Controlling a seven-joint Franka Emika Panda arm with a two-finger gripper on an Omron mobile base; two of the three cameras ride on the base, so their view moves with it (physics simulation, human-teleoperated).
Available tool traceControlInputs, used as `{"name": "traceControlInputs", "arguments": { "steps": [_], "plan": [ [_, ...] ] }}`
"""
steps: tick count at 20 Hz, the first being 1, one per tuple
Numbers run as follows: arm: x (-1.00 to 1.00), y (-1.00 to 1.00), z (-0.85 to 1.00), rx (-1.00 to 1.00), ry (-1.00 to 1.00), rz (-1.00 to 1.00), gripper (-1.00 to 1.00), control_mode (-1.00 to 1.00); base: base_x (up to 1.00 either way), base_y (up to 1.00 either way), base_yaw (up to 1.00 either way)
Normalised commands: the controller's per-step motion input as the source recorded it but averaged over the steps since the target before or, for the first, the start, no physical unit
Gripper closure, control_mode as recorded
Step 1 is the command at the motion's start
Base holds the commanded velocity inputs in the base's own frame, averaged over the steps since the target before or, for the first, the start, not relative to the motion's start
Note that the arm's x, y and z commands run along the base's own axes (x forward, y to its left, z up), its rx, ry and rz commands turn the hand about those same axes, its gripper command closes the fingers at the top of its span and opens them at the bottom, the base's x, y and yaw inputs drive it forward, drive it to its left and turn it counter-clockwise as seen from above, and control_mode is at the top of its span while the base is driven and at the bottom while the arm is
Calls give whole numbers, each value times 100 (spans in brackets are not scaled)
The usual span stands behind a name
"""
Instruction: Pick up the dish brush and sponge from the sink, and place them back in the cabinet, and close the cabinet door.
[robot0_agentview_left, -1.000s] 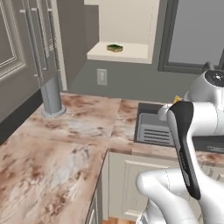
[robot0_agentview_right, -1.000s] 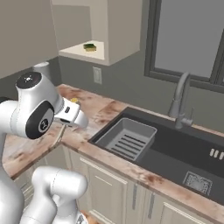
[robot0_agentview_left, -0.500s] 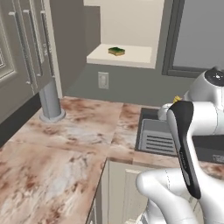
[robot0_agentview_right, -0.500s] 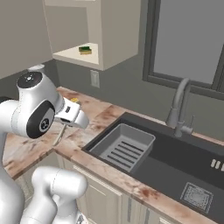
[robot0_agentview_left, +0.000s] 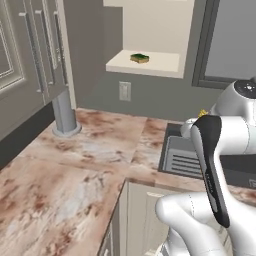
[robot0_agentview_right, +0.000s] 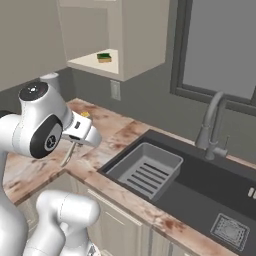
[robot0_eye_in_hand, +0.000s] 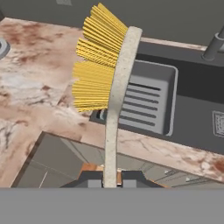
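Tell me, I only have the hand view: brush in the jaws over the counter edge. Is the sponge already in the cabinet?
Observer: Yes, the sponge lies on the shelf of the open cabinet.
Operator: Anything left in the sink?
Observer: The right base view shows the sink basin holding just the drainer tray.
Operator: Where is the brush relative to the cabinet?
Observer: The dish brush hangs by the arm, well below the shelf and nearer the robot.

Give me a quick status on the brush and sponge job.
Gripper shut on the dish brush, held over the counter edge near the sink. Sponge already on the cabinet shelf. Path looks unobstructed.
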Motion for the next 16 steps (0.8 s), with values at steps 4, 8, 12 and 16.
{"name": "traceControlInputs", "arguments": {
  "steps": [4, 8, 12, 16],
  "plan": [
    [0, 0, 0, 0, 0, 0, 100, 100, 10, 15, 20],
    [0, 0, 0, 0, 0, 0, 100, 100, 14, 15, 19],
    [0, 0, 0, 0, 0, 0, 100, 100, 12, 8, 26],
    [0, 0, 0, 0, 0, 0, 100, 100, 1, 1, 28]
  ]
}}
